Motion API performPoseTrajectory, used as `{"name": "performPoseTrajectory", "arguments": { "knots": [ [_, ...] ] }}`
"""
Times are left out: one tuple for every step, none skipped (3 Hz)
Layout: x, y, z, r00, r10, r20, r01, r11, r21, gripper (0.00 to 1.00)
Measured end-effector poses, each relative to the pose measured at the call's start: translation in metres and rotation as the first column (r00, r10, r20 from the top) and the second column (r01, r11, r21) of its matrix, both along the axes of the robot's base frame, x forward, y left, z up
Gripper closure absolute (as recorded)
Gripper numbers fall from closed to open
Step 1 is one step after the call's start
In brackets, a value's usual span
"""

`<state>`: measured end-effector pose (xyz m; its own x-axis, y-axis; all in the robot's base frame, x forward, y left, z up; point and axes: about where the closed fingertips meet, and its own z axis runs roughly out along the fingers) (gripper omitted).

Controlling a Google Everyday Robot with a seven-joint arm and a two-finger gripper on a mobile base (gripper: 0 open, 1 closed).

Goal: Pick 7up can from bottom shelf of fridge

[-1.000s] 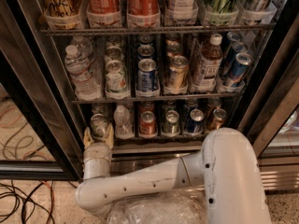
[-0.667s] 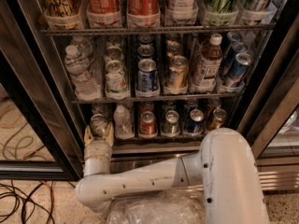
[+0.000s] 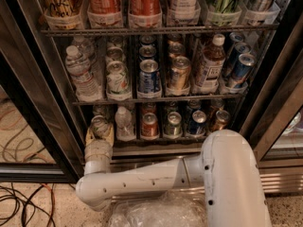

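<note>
"Looking into the fridge [image 3: 28,103], where was the 7up can [image 3: 99,125]?"

"It was on the bottom shelf [image 3: 163,139], in the lane at the far 9 o'clock end. In the whole view it was down at about 8 o'clock."

"And where was the hand [image 3: 99,135]?"

"The hand was right at that can. It reached up from 6 o'clock, at the end of the white arm [image 3: 142,183]. One tan finger [image 3: 89,137] was at the can's 9 o'clock side and the other was at its 3 o'clock side. Both were still closing on the can, so the hand was not yet holding it. The can stood up straight."

"What was next to the can?"

"A small water bottle [image 3: 124,123] stood just beside it at 3 o'clock. Then came a red can [image 3: 149,125], a silver can [image 3: 173,124], a blue can [image 3: 197,123] and a brown can [image 3: 219,120], all in a row toward 3 o'clock."

"What lay on the floor?"

"Dark cables [image 3: 19,205] lay at 8 o'clock. A clear plastic bag [image 3: 151,214] lay at 6 o'clock, under the arm."
</note>
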<state>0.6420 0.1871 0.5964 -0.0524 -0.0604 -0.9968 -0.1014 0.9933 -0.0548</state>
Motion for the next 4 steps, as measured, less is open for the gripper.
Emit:
{"name": "performPoseTrajectory", "arguments": {
  "knots": [
    [0.000, 0.000, 0.000, 1.0000, 0.000, -0.001, 0.000, 1.000, 0.000, 0.77],
    [0.000, 0.000, 0.000, 1.0000, 0.001, 0.000, -0.001, 1.000, 0.001, 0.99],
    [-0.003, -0.004, 0.015, 0.9998, 0.006, 0.016, -0.006, 0.999, 0.033, 1.00],
    [-0.018, -0.016, 0.052, 0.9975, 0.009, 0.070, -0.015, 0.996, 0.088, 1.00]
  ]
}}
